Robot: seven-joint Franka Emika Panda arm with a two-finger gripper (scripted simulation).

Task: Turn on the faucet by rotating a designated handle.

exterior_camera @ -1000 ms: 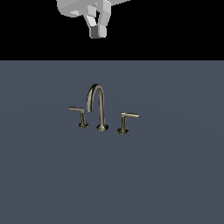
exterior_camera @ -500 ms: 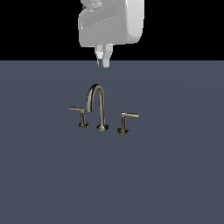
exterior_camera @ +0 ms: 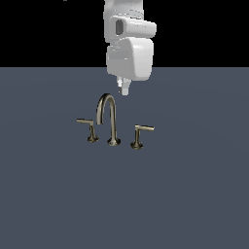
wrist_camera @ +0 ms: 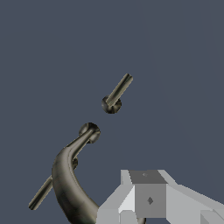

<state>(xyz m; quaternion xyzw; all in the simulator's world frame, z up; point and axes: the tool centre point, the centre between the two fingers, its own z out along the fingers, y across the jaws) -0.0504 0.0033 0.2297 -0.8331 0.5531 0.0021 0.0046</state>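
The grey floor (exterior_camera: 58,204) fills the lower part of the exterior view, bare slate colour running to a black backdrop. Over it hangs the white arm (exterior_camera: 129,48), coming straight down from twelve o'clock, bulky and rounded. Its gripper (exterior_camera: 125,88) pokes out beneath, hovering just above and behind the top of the spout, touching nothing. From this side I see only a narrow white tip, and in the wrist view the grey gripper body (wrist_camera: 148,199) is cut off by the frame edge, so I cannot tell whether the jaws are apart or together.

The faucet (exterior_camera: 109,119) stands near the middle of the floor, its arched spout upright on a small round base. The handle (exterior_camera: 140,135) sits just beside it at about four o'clock from the spout's base, its thin bar jutting toward the exterior view's right. The twin handle (exterior_camera: 89,129) stands at nine o'clock, bar pointing the opposite way.
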